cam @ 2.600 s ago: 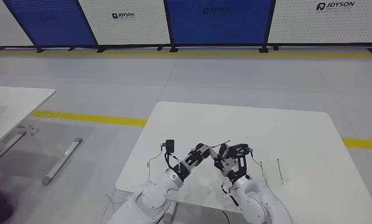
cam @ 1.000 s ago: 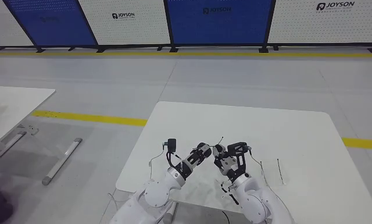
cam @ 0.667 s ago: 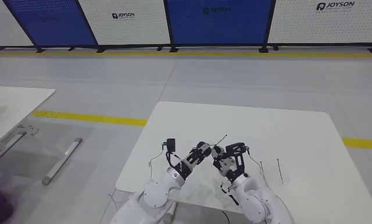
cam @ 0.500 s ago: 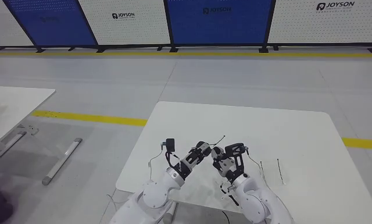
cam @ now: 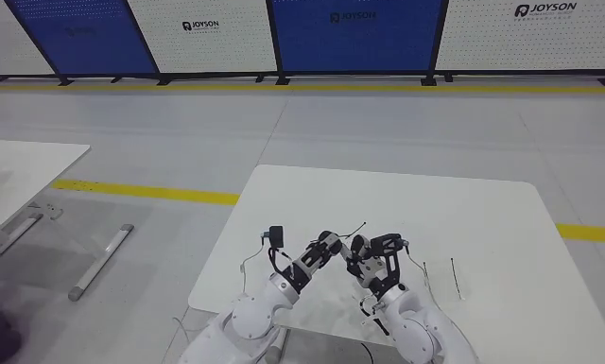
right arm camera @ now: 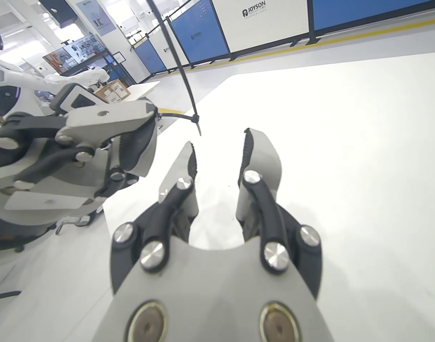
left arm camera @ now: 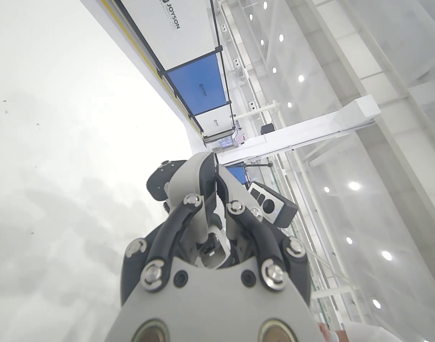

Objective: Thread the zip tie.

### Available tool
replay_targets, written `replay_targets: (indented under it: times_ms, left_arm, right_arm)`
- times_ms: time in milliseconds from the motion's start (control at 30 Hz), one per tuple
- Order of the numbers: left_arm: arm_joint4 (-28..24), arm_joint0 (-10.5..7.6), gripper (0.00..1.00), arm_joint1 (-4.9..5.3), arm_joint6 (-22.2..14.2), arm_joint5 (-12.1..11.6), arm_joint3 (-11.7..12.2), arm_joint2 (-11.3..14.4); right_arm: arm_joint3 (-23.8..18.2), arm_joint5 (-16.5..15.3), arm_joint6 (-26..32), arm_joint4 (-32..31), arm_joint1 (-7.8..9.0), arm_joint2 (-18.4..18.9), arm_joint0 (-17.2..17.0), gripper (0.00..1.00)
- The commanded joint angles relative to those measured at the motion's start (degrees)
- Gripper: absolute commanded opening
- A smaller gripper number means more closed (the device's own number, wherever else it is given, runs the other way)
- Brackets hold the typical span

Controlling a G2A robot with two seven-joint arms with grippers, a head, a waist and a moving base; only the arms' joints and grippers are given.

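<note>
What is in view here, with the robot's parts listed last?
zip tie: one, black, held above the table by the left gripper.
strips: two, thin and dark, flat on the table beside the right arm.
table: one, white, under both arms.
panels: several, blue and white, along the far floor.
left gripper: one, grey and black, shut on the zip tie.
right gripper: one, grey and black, open, near the zip tie's head.

Far beyond the left gripper (cam: pixel 333 239), a white panel (cam: pixel 200 26) carries a dark logo with a one-word brand mark. The same mark, fainter, stands on the blue panel (cam: pixel 353 16) straight ahead of both grippers, and darker on the white end panel (cam: pixel 545 8) far beyond the right gripper (cam: pixel 360 248). A wall poster (right arm camera: pixel 96 15) bears print too small to read.
</note>
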Motion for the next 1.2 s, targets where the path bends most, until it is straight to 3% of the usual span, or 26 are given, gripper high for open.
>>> replay_targets:
  times_ms: [0,267,633,733,800,1167]
  left_arm:
    - [0.4,0.06,0.0,0.01,-0.2,0.0,0.1,0.0]
    - [1.1,0.52,0.0,0.01,-0.4,-0.2,0.3,0.2]
    - [1.5,0.5,0.0,-0.01,-0.7,0.3,0.7,0.1]
    - [1.4,0.4,0.0,-0.03,-0.8,0.4,0.9,0.0]
    - [1.4,0.35,0.0,-0.03,-0.9,0.5,0.9,0.0]
    - [0.7,0.24,0.0,-0.01,-1.3,0.4,0.8,-0.6]
  right_arm:
    - [-0.1,0.1,-0.1,0.0,0.01,0.0,0.0,0.31]
    - [-0.5,0.7,-0.9,-0.3,0.02,-0.1,-0.3,0.2]
    - [-1.0,1.1,-1.3,-0.9,0.01,-0.5,-0.5,0.18]
    - [-1.0,1.1,-1.4,-0.6,-0.03,-0.6,-0.5,0.11]
    - [-0.9,1.2,-1.4,-0.5,-0.06,-0.7,-0.4,0.0]
    - [-0.2,1.8,-1.0,-0.4,-0.21,-1.2,0.2,0.0]
